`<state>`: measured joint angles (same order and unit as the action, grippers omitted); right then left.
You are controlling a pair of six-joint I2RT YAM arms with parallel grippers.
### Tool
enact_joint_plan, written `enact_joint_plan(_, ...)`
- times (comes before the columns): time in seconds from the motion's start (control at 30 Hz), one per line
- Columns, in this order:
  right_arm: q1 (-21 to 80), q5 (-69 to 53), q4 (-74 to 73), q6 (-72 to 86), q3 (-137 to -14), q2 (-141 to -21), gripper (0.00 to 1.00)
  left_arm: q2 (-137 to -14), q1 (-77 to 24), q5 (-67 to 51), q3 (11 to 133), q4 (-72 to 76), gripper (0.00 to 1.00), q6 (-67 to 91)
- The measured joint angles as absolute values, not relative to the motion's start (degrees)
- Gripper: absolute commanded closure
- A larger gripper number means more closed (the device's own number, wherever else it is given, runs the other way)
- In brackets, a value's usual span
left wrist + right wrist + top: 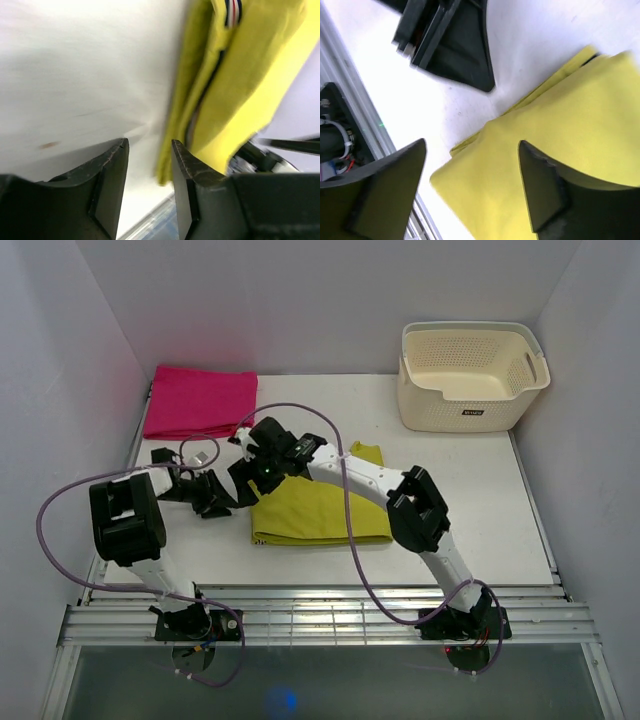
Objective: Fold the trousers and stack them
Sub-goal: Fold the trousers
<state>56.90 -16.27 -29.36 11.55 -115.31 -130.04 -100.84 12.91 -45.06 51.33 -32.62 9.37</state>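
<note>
The trousers (318,508) lie folded into a yellow-green rectangle at the middle of the table. Both grippers hover at the fold's left edge. In the top view my left gripper (228,498) sits just left of the cloth, and my right gripper (255,483) hangs over the upper left corner. The left wrist view shows the left gripper (148,144) open over bare table, with the trousers' layered edge (240,75) just beyond its right finger. In the right wrist view the right gripper (472,145) stands wide open above the trousers' corner (560,115), holding nothing.
A folded magenta-pink cloth (200,400) lies at the back left. A cream plastic basket (470,375) stands at the back right. The left gripper's black fingers (455,45) show close by in the right wrist view. A metal rail (320,620) runs along the near edge.
</note>
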Motion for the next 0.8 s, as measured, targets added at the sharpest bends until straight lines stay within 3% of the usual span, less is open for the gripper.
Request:
enact_joint_plan(0.07, 55.2, -17.5, -29.4, 9.5, -114.0, -125.9, 0.03, -99.4, 15.1, -42.2, 53.5, -34.9, 0.46, 6.2)
enact_joint_plan(0.23, 47.4, -22.4, -26.1, 2.4, -104.0, -107.8, 0.10, -91.0, 17.3, -43.2, 60.7, -40.3, 0.41, -4.2)
enact_joint_plan(0.43, 29.1, -35.7, -23.8, -0.4, -87.8, -93.9, 0.07, -82.3, 9.4, -55.8, 67.9, -47.5, 0.43, -16.3)
enact_joint_plan(0.6, 15.9, -48.1, -27.1, -1.2, -74.3, -94.7, 0.00, -87.0, -1.4, -60.8, 65.4, -51.1, 0.49, -18.9)
enact_joint_plan(0.8, 14.8, -57.0, -24.6, 1.8, -59.2, -94.9, 0.04, -100.2, -3.3, -61.1, 58.4, -52.9, 0.57, -19.4)
